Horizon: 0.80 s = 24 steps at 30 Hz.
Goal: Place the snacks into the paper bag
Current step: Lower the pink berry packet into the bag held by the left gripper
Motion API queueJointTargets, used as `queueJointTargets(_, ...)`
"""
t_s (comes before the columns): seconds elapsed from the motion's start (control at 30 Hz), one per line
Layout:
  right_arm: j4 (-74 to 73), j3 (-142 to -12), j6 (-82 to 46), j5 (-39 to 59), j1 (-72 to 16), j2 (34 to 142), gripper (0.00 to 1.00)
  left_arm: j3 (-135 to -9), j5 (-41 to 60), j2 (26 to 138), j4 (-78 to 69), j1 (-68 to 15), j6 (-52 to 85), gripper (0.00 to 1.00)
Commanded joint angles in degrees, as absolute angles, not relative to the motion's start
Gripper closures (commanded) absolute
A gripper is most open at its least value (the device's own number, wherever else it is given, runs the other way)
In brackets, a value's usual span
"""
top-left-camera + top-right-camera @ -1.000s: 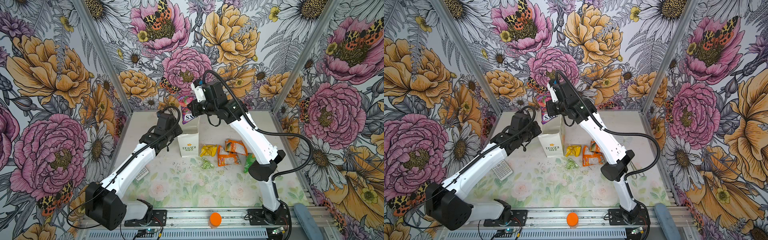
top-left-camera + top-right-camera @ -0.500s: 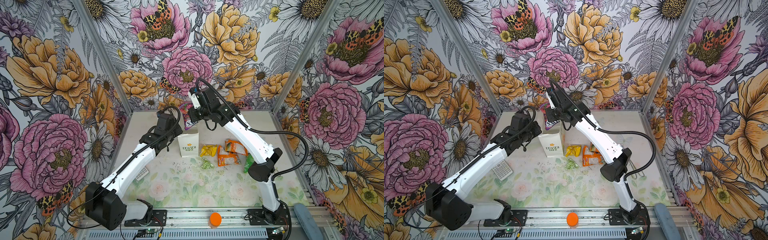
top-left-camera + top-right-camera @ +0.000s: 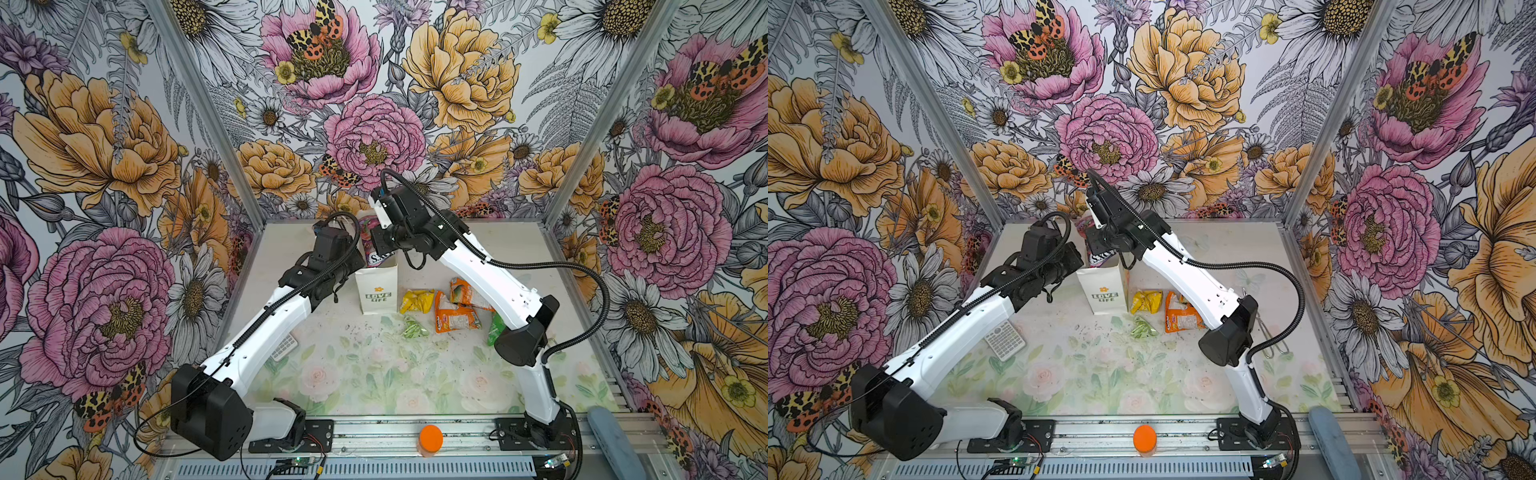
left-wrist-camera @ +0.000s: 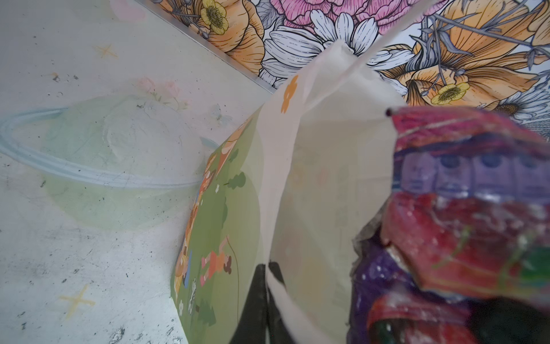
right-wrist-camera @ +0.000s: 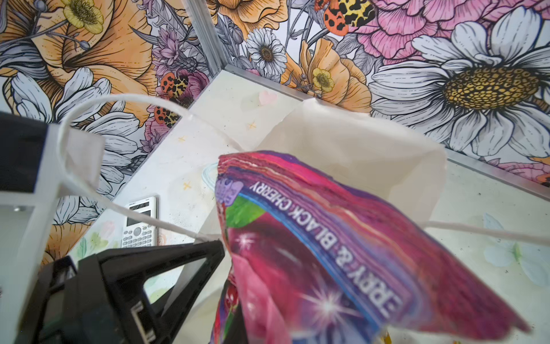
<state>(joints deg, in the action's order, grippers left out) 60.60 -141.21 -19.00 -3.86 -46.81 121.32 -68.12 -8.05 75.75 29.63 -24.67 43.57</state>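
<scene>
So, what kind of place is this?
Probably a robot test booth, not a home: two arms bolted to a metal rail, with printed flower wall panels enclosing one small table.

A bag [image 3: 376, 291] is pictured upright on a floral table [image 3: 374, 374]. A yellow packet [image 3: 417, 300], orange packets [image 3: 455, 318] and a green packet [image 3: 412, 328] are strewn beside it. A calculator [image 3: 1004, 338] is set well apart.

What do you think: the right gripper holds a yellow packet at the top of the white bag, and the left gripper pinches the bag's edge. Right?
No. The right gripper holds a purple FOX'S packet, not yellow; the right wrist view shows it. It is at the top of the white paper bag, and the left gripper pinches the bag's edge.
</scene>
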Motion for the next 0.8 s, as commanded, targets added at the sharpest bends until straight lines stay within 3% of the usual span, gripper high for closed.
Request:
queueJointTargets(0.0,58.10,-141.00,-21.34,-4.48,-47.61,121.11,1.00,-67.15,-6.51,75.41,28.87,-24.24,43.95,1.00)
queueJointTargets(0.77,58.32,-136.85,-30.33,-3.67,-48.08,117.96,1.00,-66.97,-6.68,75.50,28.65,-24.30,44.21,1.00)
